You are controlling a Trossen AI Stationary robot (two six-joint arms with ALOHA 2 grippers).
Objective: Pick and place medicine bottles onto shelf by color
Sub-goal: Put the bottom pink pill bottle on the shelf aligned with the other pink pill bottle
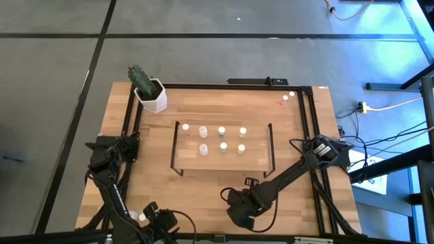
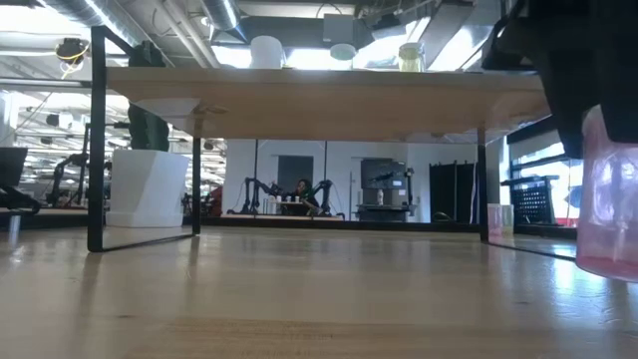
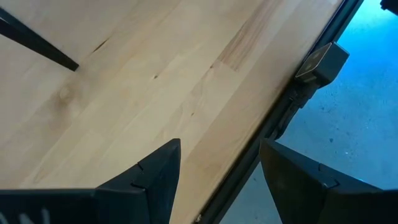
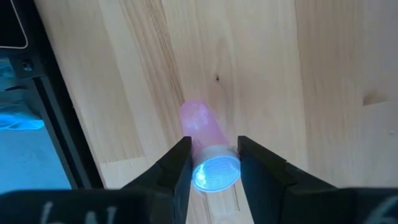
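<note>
The shelf (image 1: pixel 224 161) stands mid-table on its black end frames, with several tiny bottles upright on its board: pink (image 1: pixel 202 131) on the left, pale green (image 1: pixel 221 131) in the middle, yellow (image 1: pixel 243 132) on the right. My right gripper (image 4: pixel 214 171), near the table's front edge (image 1: pixel 239 211), is shut on a pink bottle (image 4: pixel 200 124). My left gripper (image 3: pixel 221 180) stands open over the table's edge at the front left, with nothing between its fingers. Two more bottles (image 1: pixel 288 98) stand at the far right corner. My right gripper pinches the pink bottle at its pale cap (image 4: pixel 216 172), one finger on each side. The fingers point straight down from above. The bottle stands upright below them. In the low view its pink body (image 2: pixel 608 199) shows beside the camera; whether its base touches the table, I cannot tell.
A white hexagonal pot with a cactus (image 1: pixel 150 91) stands at the far left corner. A black frame (image 3: pixel 292 106) runs along the table's edges. Bare wood lies between the shelf and the front edge. A small pale thing (image 1: pixel 134 217) lies by the left arm.
</note>
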